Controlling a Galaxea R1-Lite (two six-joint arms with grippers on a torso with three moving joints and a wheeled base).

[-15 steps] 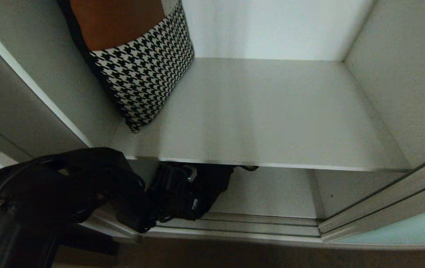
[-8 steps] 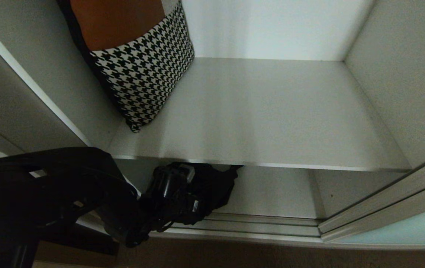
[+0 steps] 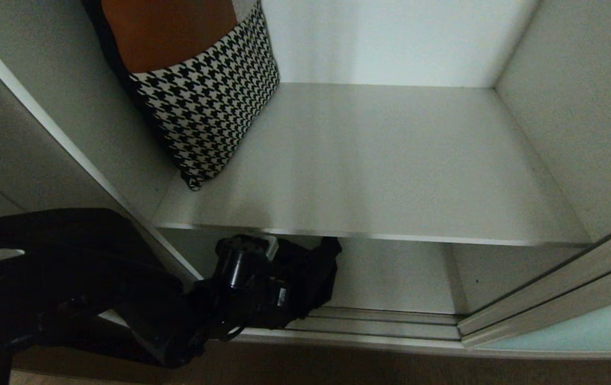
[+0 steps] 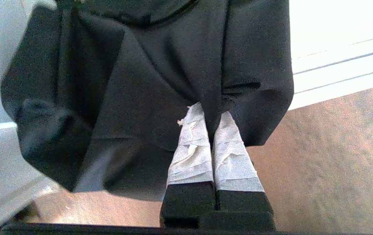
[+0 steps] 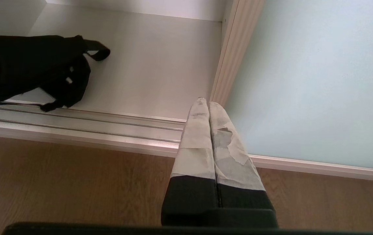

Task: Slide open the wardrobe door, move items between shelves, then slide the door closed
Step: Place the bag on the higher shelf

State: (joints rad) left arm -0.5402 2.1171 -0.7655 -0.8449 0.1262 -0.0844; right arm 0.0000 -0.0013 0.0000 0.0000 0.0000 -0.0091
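Door [image 5: 310,81]: frosted glass panel, slid aside, upright, beside right tool [image 5: 208,104].
Left tool [image 4: 209,112]: below upper shelf [image 3: 380,160], pinched tight on black garment [image 4: 147,75].
Garment: droops off the tips; upper part cut off.
Right tool: low over wood floor [image 5: 59,182], fingers pressed together, empty.
Cushion [image 3: 203,101]: on upper shelf, leaning.

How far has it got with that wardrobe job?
The sliding wardrobe door already stands open. The left end effector is shut on a black garment at the bottom compartment's front. The shelf above holds only a houndstooth cushion. Left: place the garment, close the door.
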